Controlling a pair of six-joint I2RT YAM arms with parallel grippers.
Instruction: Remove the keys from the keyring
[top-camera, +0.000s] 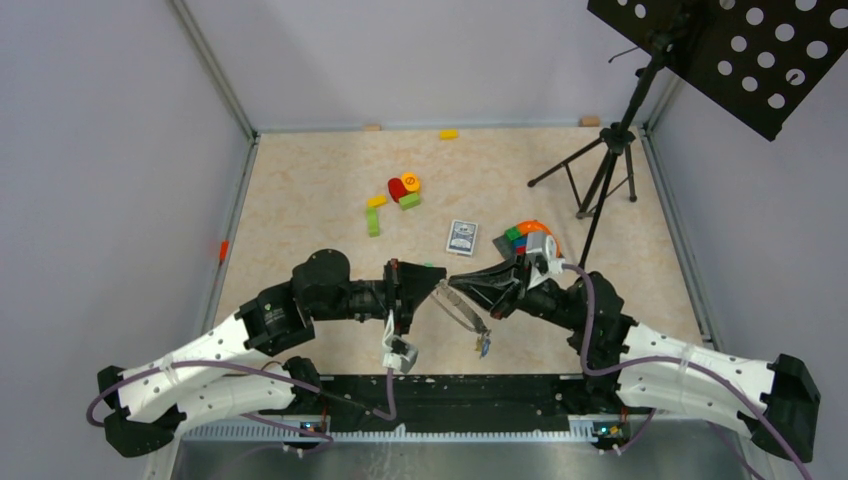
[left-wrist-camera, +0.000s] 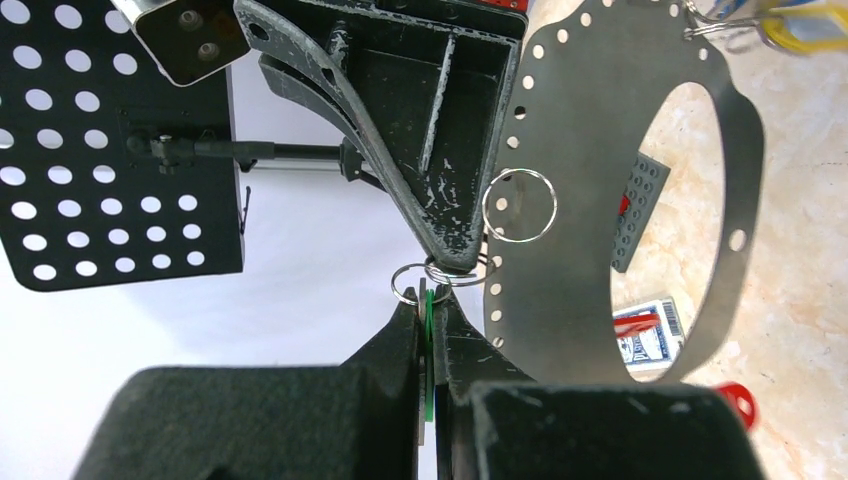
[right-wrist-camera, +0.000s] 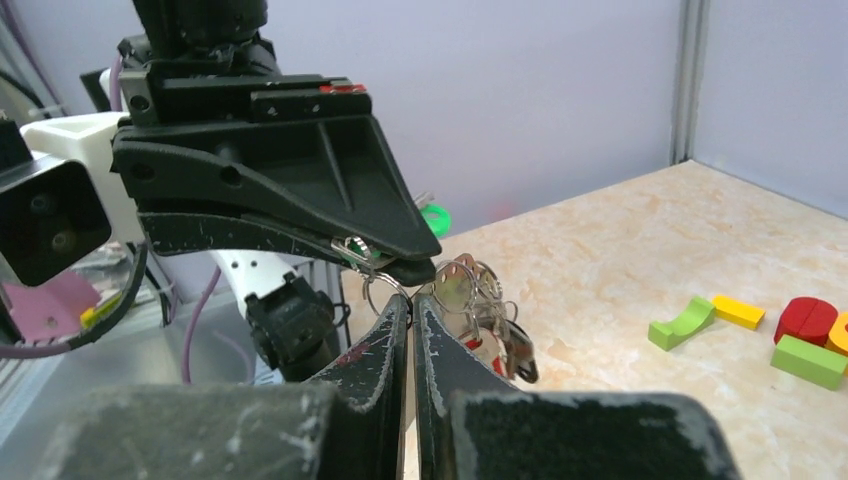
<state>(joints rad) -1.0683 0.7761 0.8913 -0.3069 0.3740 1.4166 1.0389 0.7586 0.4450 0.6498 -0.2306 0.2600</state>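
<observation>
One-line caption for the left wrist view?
Left gripper shut on a green key tag, tip to tip with the right gripper; grey keyring hangs alongside.

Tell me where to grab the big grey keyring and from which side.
On the keyring, probably take the bare narrow arc opposite the split rings. Come from outside its rim, one finger on each flat face: it is a thin flat band.

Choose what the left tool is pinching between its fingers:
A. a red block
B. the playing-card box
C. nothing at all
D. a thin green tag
D: in the left wrist view the left tool is shut on a thin green tag, while the card box lies apart on the table.
</observation>
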